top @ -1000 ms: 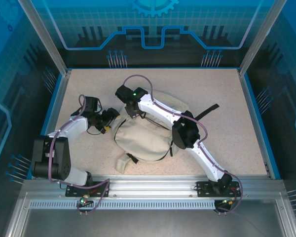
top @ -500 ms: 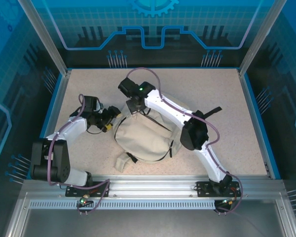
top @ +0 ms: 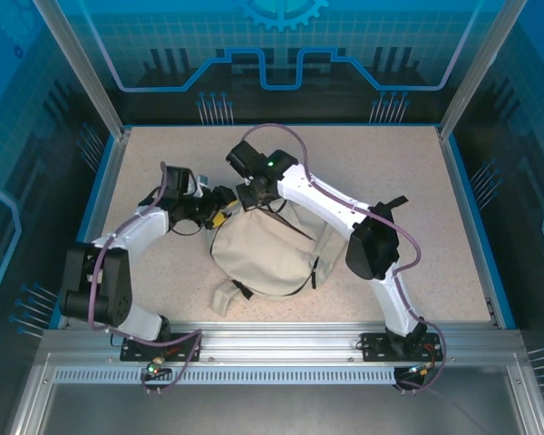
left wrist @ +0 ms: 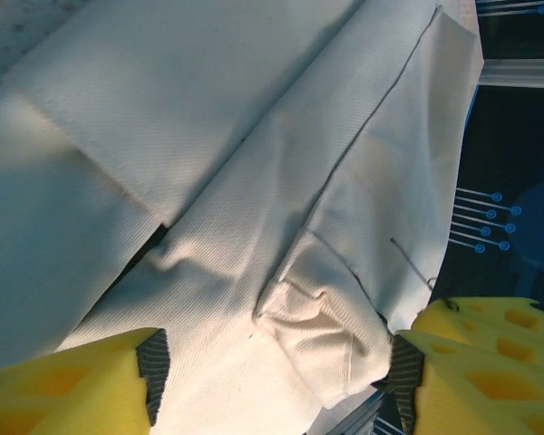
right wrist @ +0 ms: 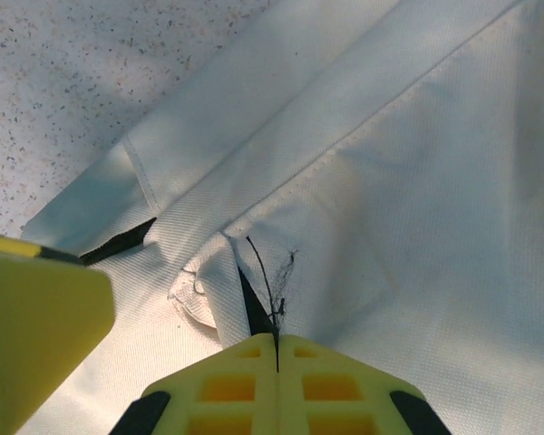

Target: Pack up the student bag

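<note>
1. Top external view:
   - The student bag (top: 263,258) lies flat on the speckled table (top: 417,163), near the middle and a little toward the arms' bases.
   - The right arm (top: 331,204) crosses the bag's far right part and hides it. A black strap (top: 390,204) pokes out beyond the arm.
   - The left gripper (top: 221,216) and the right gripper (top: 253,199) sit just beside each other at the bag's far left edge.
   - From this height both pairs of fingertips are too small and too shadowed to read.

2. Left wrist view:
   - The left gripper (left wrist: 274,372) has its jaws standing well apart.
   - Its yellow fingers (left wrist: 63,390) are cut off by the bottom corners of the frame.
   - Cream bag (left wrist: 254,136) cloth spreads between and beyond them, with a small folded corner lying in the gap.
   - Neither pad can be seen pressing on the cloth.
   - A dark slit in the cloth at left is too shadowed to see into.

3. Right wrist view:
   - The right gripper (right wrist: 276,358) has its jaws pressed tight together, pinching the bag (right wrist: 417,181) at a raised fold.
   - A thin black thread (right wrist: 265,281) and a dark strip run in under the tips, which hide exactly what is caught.
   - A yellow block (right wrist: 36,317) at lower left is cut off by the frame, and I cannot tell what it belongs to.
   - Bare table (right wrist: 72,72) shows at upper left.
</note>
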`<act>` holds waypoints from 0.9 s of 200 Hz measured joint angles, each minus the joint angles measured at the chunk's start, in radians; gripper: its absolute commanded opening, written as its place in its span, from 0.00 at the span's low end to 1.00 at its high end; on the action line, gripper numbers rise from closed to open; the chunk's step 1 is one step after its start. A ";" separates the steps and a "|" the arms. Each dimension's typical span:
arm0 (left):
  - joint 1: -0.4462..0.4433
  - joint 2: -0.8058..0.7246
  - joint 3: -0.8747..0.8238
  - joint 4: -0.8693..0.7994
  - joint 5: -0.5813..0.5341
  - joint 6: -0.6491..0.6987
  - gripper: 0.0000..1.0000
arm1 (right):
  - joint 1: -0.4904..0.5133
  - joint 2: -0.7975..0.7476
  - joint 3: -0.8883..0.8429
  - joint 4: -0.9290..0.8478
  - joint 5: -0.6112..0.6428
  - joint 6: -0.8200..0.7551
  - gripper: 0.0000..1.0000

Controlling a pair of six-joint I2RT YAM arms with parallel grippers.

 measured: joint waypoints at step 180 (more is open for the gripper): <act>-0.063 0.166 0.139 -0.092 0.039 0.284 0.35 | -0.053 -0.037 -0.069 0.081 -0.150 0.052 0.00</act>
